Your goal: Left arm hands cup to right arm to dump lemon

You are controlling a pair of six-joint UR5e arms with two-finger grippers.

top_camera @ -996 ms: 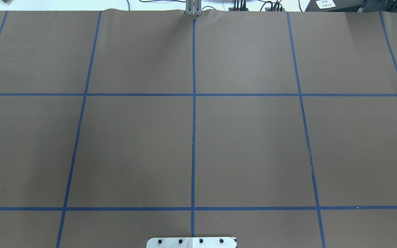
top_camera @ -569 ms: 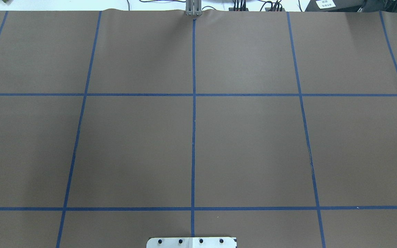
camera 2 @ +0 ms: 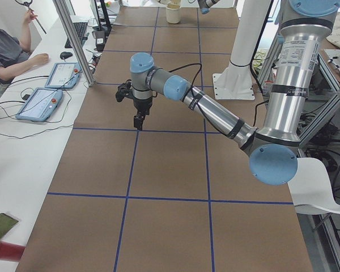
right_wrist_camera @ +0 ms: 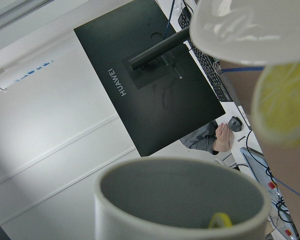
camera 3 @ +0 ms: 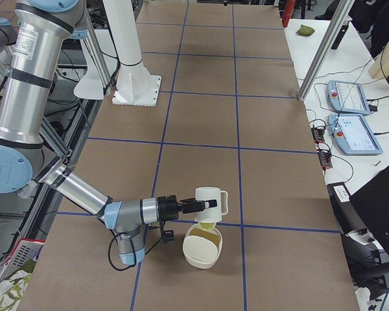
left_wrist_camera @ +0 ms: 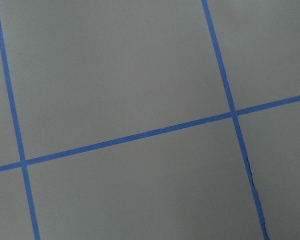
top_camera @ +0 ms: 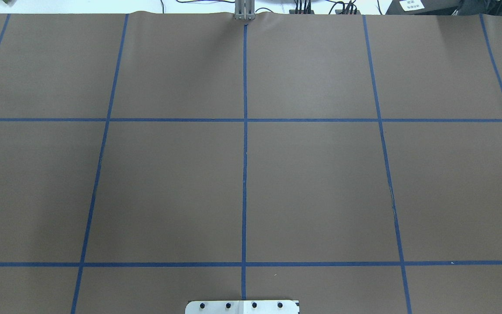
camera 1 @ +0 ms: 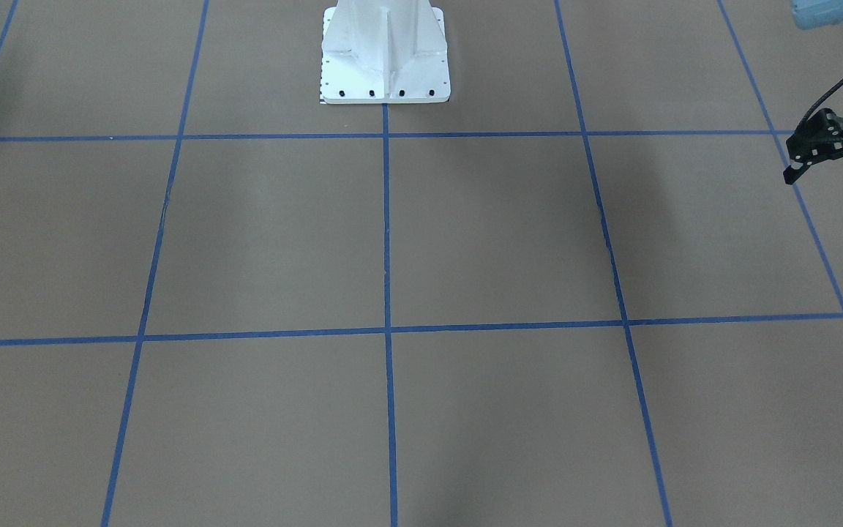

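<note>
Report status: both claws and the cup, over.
Left claw open, empty. Cup at right claw, tipped over bowl; gripped. Lemon slice between cup and bowl. Nothing seen blocking.

Matt brown paper table cover [top_camera: 320, 174], smooth blue tape lines [top_camera: 245, 174], glossy white ceramic-looking cup [camera 3: 214, 194]

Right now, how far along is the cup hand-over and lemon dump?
Done: the hand-over. The left tool is open, empty and far from the cup. In hand: the cup is at the right tool, tipped above a cream bowl, with one lemon slice in mid-air between them. To do: tip out the second slice, visible inside the cup.
</note>
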